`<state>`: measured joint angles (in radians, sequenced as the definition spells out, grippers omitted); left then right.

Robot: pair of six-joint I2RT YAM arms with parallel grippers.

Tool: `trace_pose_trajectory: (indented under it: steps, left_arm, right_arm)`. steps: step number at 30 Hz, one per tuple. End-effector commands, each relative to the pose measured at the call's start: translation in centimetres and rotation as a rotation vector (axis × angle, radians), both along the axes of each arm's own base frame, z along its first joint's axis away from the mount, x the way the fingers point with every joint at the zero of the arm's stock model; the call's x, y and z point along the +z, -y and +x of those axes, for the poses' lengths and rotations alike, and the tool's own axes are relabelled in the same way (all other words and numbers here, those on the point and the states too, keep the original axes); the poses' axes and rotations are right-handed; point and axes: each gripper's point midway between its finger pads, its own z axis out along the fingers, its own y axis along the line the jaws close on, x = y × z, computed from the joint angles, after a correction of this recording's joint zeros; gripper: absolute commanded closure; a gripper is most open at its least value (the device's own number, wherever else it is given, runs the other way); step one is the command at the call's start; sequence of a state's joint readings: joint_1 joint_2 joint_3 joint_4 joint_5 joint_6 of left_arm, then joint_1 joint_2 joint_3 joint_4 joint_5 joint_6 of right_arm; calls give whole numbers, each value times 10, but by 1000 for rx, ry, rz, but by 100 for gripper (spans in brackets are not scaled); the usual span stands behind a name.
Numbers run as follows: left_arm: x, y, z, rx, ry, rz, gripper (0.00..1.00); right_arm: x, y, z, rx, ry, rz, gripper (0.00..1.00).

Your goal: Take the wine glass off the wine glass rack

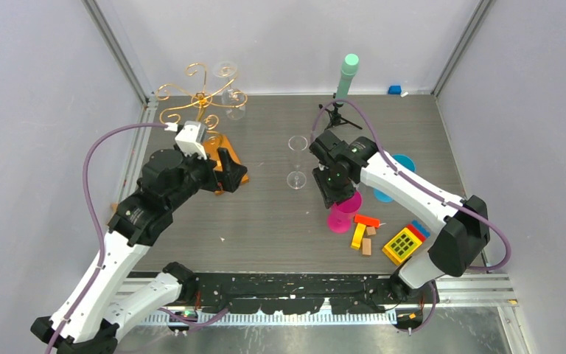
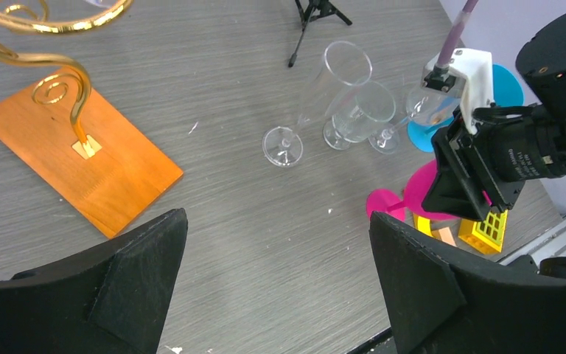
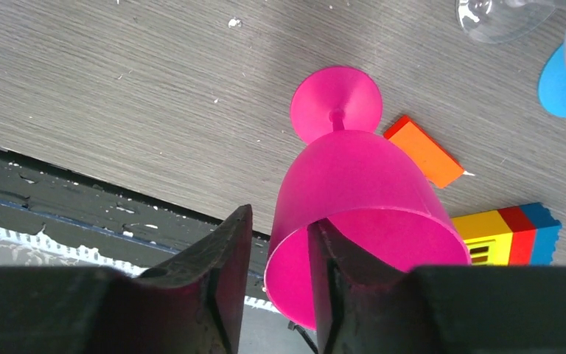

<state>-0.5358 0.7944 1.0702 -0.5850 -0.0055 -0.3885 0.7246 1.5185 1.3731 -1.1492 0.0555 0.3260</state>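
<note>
The left gripper (image 2: 276,217) has its 2 black jaws spread as wide as they look able to go, with nothing between them but bare table. The right gripper (image 3: 281,221) is only partly open. Its jaws straddle the rim of a pink plastic goblet (image 3: 354,192), with 1 finger outside the wall, 1 at the mouth, and a sliver of daylight beside the wall, so I judge it is not pinching.

The clear wine glass (image 1: 231,96) hangs on the gold wire rack with curled scroll arms (image 1: 200,96) in the upper left of the overhead view, on the rack's right-hand side. Its foot is caught up in a scroll and its bowl points down, so its long axis runs close to vertical with a slight lean.

From the left jaws, which sit well above the rack's orange wooden base (image 2: 81,166), the glass lies higher in the frame and a little to the right. From the right jaws it is well apart, across the table. The left arm is plainly the nearer, and I would guess the reach falls to it.

The pink goblet looks empty. So does the clear stemmed glass (image 1: 297,156) standing at the centre of the table.
</note>
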Motion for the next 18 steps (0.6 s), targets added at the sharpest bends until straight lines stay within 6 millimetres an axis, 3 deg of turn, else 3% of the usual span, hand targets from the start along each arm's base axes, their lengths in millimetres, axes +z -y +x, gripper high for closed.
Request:
trace_pose_trajectory:
  steps: [1, 6, 8, 15, 18]
  left_arm:
    - [42, 1, 5, 12, 99, -56, 3]
    - [87, 10, 14, 8, 169, -142, 4]
    - [106, 11, 22, 34, 179, -171, 10]
    - [162, 7, 71, 181, 219, -173, 11]
    - [173, 5, 96, 212, 204, -163, 11]
  right_arm:
    - [24, -9, 10, 1, 74, 52, 58]
    - [53, -16, 16, 6, 165, 143, 46]
    - [68, -17, 23, -15, 231, 178, 44]
    - [129, -12, 39, -133, 475, 339, 42]
    - [144, -9, 38, -168, 522, 397, 42]
